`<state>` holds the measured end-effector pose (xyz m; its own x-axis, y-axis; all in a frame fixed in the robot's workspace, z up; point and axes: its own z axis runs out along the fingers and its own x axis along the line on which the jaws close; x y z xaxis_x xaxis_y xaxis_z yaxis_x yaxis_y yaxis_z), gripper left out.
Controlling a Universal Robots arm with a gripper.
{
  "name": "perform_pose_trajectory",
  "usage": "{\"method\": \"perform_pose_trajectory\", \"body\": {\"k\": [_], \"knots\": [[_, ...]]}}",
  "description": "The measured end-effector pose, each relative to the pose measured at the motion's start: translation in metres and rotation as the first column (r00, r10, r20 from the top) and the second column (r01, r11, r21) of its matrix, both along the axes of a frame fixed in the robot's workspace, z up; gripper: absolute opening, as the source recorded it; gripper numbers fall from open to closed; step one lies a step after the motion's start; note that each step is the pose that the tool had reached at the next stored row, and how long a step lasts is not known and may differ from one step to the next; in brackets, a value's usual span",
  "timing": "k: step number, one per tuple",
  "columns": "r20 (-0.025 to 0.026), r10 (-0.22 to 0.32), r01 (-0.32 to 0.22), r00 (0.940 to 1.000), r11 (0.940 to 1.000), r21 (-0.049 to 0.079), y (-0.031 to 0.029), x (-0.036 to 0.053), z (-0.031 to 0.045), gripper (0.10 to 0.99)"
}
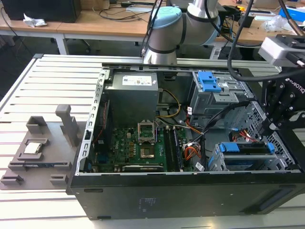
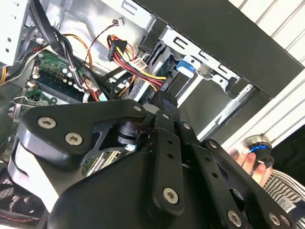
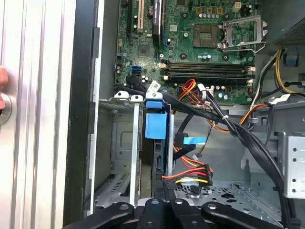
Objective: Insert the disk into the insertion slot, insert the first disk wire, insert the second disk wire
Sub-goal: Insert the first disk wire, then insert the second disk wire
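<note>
End effector [image 1: 272,127] is over the exterior view's right end of the open black tower case [image 1: 157,202]. In the second wrist view you can see it drawn narrow, tips together, but I can't tell whether anything is pinched between them. Your silver hard drive in its bright blue plastic carrier [image 1: 245,153] lies right below it, seated in the low silver-grey perforated sheet-metal bay [image 1: 215,161]. Its long axis runs along the case's near wall, exterior view's left to right. In the first wrist view the carrier's blue handle [image 3: 156,125] is dead ahead of the tips. The red, yellow and black wire bundle [image 3: 187,172] with its connector hangs just beside them; touching or not, I can't say. Room is tight: a thick black cable bundle [image 3: 233,131] crosses near the bay, and there are cage walls on both sides. Case rests on a slatted white metal counter [image 1: 43,81].
</note>
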<state>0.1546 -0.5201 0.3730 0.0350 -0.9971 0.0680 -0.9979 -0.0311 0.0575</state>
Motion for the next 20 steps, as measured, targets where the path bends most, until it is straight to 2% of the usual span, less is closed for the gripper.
{"method": "perform_pose_trajectory", "body": {"k": [2,11,14,17,20], "knots": [[0.0,0.0,0.0,1.0,1.0,-0.001,0.0004,0.0001,0.0049,0.106],[0.0,0.0,0.0,1.0,1.0,-0.001,0.0005,0.0,0.0051,0.106],[0.0,0.0,0.0,1.0,1.0,-0.002,0.0008,-0.0008,0.0053,0.302],[0.0,0.0,0.0,1.0,1.0,-0.001,0.0102,-0.0077,0.0031,0.302],[0.0,0.0,0.0,1.0,1.0,-0.001,0.014,-0.0174,0.0021,0.302]]}}
